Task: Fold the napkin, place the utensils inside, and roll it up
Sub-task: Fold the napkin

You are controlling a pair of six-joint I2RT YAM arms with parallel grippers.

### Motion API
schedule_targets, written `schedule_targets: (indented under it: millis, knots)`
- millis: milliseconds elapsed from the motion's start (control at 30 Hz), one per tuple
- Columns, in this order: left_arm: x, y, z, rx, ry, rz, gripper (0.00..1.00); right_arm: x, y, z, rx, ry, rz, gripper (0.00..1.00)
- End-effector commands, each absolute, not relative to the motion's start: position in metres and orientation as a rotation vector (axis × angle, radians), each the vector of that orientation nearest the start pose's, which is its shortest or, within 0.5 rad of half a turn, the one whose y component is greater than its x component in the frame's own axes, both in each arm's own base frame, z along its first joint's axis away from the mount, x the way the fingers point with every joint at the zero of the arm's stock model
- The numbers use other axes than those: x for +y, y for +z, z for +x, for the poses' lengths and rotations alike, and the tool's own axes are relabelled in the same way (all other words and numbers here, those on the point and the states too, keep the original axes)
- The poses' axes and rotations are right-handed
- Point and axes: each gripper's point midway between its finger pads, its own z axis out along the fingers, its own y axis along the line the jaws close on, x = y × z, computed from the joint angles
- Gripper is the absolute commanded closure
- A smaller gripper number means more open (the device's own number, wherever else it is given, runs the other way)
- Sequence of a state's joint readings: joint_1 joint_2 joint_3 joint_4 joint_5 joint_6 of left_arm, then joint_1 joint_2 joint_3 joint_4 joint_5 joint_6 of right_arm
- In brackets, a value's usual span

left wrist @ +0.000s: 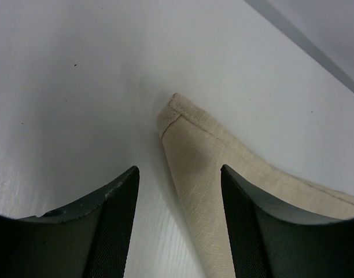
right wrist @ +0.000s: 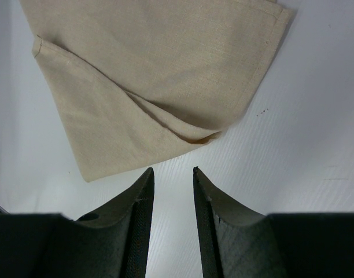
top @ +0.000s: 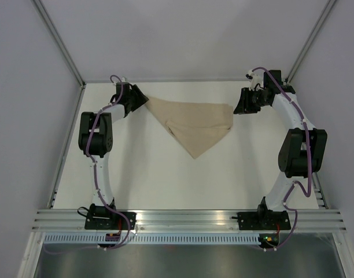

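The beige napkin point(top: 191, 124) lies folded into a rough triangle at the back middle of the table, its point toward the near side. My left gripper point(top: 141, 99) is open at the napkin's left corner; in the left wrist view the hemmed corner point(left wrist: 188, 145) runs between my open fingers. My right gripper point(top: 237, 105) is open just off the napkin's right corner; in the right wrist view the cloth point(right wrist: 159, 75) lies just beyond the fingertips, apart from them. The fork is not in view.
White table point(top: 165, 179) with grey walls at left, back and right. A metal rail point(top: 188, 219) runs along the near edge where both arm bases are bolted.
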State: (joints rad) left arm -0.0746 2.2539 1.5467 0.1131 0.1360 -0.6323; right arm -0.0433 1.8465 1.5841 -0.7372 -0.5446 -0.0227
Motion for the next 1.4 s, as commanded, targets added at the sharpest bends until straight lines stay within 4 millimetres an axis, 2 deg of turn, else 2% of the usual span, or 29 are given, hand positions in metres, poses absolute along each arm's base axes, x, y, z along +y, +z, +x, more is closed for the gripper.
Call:
schedule_targets:
  millis: [0,200,233,300,333,400,433,500,533,600,633,700,733,933,967,1000,1033,1100,1133,1167,1300,1333,1367]
  knots:
    - [-0.099,0.060,0.608,2.078,-0.643,-0.579,0.37,0.075,0.161,0.437,2.443,0.680,-0.199,0.61]
    - [-0.102,0.051,0.612,2.080,-0.670,-0.608,0.48,0.074,0.158,0.437,2.448,0.679,-0.201,0.61]
    - [-0.103,0.051,0.613,2.078,-0.675,-0.607,0.55,0.074,0.158,0.437,2.447,0.679,-0.199,0.61]
    - [-0.103,0.047,0.611,2.086,-0.679,-0.609,0.59,0.074,0.157,0.437,2.452,0.679,-0.197,0.61]
    - [-0.103,0.047,0.611,2.083,-0.680,-0.608,0.67,0.074,0.158,0.437,2.449,0.680,-0.199,0.61]
    - [-0.103,0.043,0.608,2.091,-0.680,-0.611,0.73,0.075,0.158,0.437,2.449,0.681,-0.199,0.61]
    - [-0.100,0.050,0.609,2.069,-0.685,-0.607,0.83,0.075,0.157,0.437,2.452,0.681,-0.200,0.61]
    - [-0.097,0.050,0.602,2.064,-0.695,-0.612,0.88,0.075,0.156,0.436,2.454,0.683,-0.201,0.61]
    - [-0.091,0.063,0.602,2.034,-0.698,-0.611,0.92,0.075,0.156,0.435,2.455,0.684,-0.201,0.61]
    - [-0.083,0.066,0.594,2.009,-0.702,-0.619,0.95,0.076,0.155,0.435,2.457,0.686,-0.202,0.61]
    - [-0.073,0.080,0.594,1.972,-0.703,-0.624,0.96,0.076,0.155,0.434,2.457,0.686,-0.206,0.62]
    - [-0.070,0.079,0.584,1.967,-0.713,-0.625,0.97,0.077,0.155,0.434,2.459,0.688,-0.211,0.62]
    - [-0.049,0.082,0.583,1.946,-0.694,-0.653,0.98,0.078,0.154,0.433,2.461,0.689,-0.212,0.62]
    - [-0.033,0.107,0.563,1.866,-0.707,-0.612,0.98,0.088,0.150,0.431,2.475,0.691,-0.249,0.62]
    - [-0.033,0.104,0.557,1.864,-0.719,-0.611,0.98,0.088,0.150,0.431,2.476,0.685,-0.251,0.62]
    - [-0.038,0.112,0.554,1.850,-0.756,-0.573,0.98,0.087,0.149,0.431,2.480,0.683,-0.248,0.62]
    - [-0.043,0.124,0.555,1.806,-0.785,-0.524,0.98,0.097,0.149,0.429,2.481,0.687,-0.279,0.62]
    - [-0.062,0.133,0.546,1.785,-0.896,-0.425,0.98,0.103,0.148,0.428,2.484,0.680,-0.302,0.62]
    - [-0.072,0.146,0.545,1.735,-0.942,-0.358,0.98,0.104,0.148,0.429,2.484,0.677,-0.305,0.62]
    - [-0.086,0.151,0.537,1.730,-1.031,-0.295,0.98,0.107,0.147,0.428,2.487,0.676,-0.315,0.62]
    - [-0.135,0.159,0.514,1.705,-1.222,-0.076,0.98,0.112,0.146,0.428,2.488,0.666,-0.336,0.62]
    - [-0.161,0.155,0.504,1.717,-1.279,-0.012,0.98,0.113,0.146,0.427,2.489,0.665,-0.339,0.62]
    - [-0.173,0.158,0.497,1.701,-1.310,0.047,0.98,0.115,0.147,0.427,2.488,0.665,-0.347,0.62]
